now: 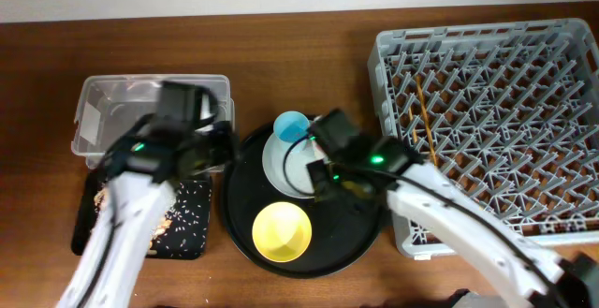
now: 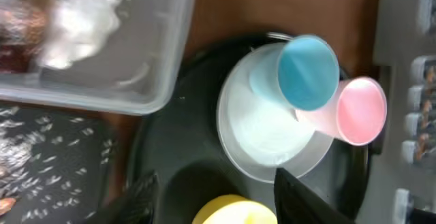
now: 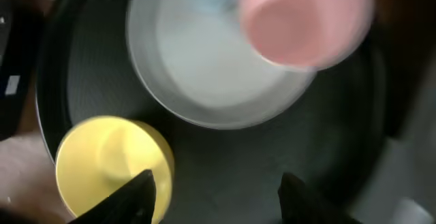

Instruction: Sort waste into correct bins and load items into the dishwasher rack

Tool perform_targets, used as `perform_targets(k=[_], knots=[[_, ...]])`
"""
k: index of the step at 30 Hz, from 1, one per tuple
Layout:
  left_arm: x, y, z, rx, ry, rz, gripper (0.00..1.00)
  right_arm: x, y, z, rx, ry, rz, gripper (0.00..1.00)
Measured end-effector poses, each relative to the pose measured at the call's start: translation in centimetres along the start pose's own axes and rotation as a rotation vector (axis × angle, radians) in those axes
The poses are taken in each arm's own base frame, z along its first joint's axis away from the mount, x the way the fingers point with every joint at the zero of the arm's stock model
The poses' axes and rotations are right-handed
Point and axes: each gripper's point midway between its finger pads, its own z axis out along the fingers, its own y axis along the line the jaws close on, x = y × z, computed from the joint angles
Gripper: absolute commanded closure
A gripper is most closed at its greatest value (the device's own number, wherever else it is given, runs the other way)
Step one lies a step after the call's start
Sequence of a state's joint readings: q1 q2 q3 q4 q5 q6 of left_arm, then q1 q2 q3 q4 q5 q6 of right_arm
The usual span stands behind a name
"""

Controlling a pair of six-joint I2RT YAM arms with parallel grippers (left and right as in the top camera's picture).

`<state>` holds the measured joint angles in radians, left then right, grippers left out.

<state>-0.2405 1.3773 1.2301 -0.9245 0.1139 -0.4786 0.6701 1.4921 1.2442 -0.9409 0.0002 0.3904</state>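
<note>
Pink cup (image 3: 300, 20) is your nearest pick. It sits at the edge of the plate (image 3: 197, 67) on the rack side, right beside the blue cup (image 2: 310, 71), touching or nearly so. Its mouth faces both wrist cameras; can't tell if it's upright or tipped.

Handling, my read:
- It's small, looks like light plastic, with a stiff but smooth wall, so expect it to slip or squirt out of a side pinch.
- Take it at the rim, one finger inside and one outside, on the side away from the blue cup so you don't knock that one.
- A light squeeze should be enough.

The plate lies on the round black tray (image 3: 272, 156), with the yellow bowl (image 3: 109, 163) on the same tray, apart from the plate. The plate is flat and low, so it needs an edge grip once the cups are off.

Right gripper (image 3: 221, 197) is spread wide and carries nothing, hovering over the round tray. Left gripper (image 2: 218, 200) is also wide and carrying nothing, near the clear tub (image 2: 136, 94).

The dishwasher rack (image 1: 524, 83) is just to the right of the tray, with the chopsticks (image 1: 421, 111) lying in it.
</note>
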Motion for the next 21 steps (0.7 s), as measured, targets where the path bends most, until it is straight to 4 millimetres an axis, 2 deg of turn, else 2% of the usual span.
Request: perform_targets(k=[2, 5, 6, 7, 8, 9, 12, 14, 15, 16, 19, 20, 21], knots=[[1.6, -2.3, 4.9, 0.003, 0.102, 0.067, 0.48, 0.2, -4.3, -2.9, 0.065, -0.024, 0.099, 0.4], [2.0, -5.5, 8.4, 0.048, 0.097, 0.144, 0.48, 0.8, -9.5, -3.8, 0.171, 0.004, 0.218, 0.41], [2.3, -6.6, 9.7, 0.054, 0.091, 0.174, 0.47, 0.7, -10.5, -3.9, 0.19, 0.0, 0.236, 0.4], [2.2, -6.5, 10.0, 0.045, 0.085, 0.176, 0.47, 0.6, -10.7, -4.0, 0.194, -0.003, 0.227, 0.41], [0.9, -7.0, 10.7, 0.052, 0.028, 0.18, 0.48, 0.5, -10.8, -4.0, 0.195, -0.003, 0.218, 0.41], [0.5, -6.9, 11.5, 0.04, 0.013, 0.18, 0.48, 0.5, -10.8, -4.0, 0.195, -0.002, 0.206, 0.4], [0.3, -6.5, 13.0, 0.015, 0.01, 0.18, 0.48, 0.5, -10.8, -4.0, 0.198, -0.003, 0.201, 0.4], [-0.2, -5.7, 13.4, -0.037, -0.015, 0.18, 0.65, 0.5, -10.8, -4.0, 0.198, -0.002, 0.199, 0.39], [-0.1, -5.2, 14.0, -0.061, -0.013, 0.18, 0.68, 0.5, -10.8, -4.0, 0.198, -0.003, 0.2, 0.39], [0.2, -4.6, 14.7, -0.088, 0.002, 0.179, 0.77, 0.5, -10.8, -4.0, 0.198, -0.002, 0.199, 0.39], [0.6, -4.2, 15.1, -0.105, 0.017, 0.178, 0.86, 0.5, -10.8, -4.0, 0.198, -0.003, 0.199, 0.38], [0.6, -4.2, 15.1, -0.106, 0.016, 0.178, 0.95, 0.5, -10.8, -4.0, 0.198, -0.003, 0.199, 0.38], [0.5, -4.1, 15.1, -0.108, 0.014, 0.178, 0.99, 0.5, -10.8, -4.0, 0.198, -0.003, 0.199, 0.37]])
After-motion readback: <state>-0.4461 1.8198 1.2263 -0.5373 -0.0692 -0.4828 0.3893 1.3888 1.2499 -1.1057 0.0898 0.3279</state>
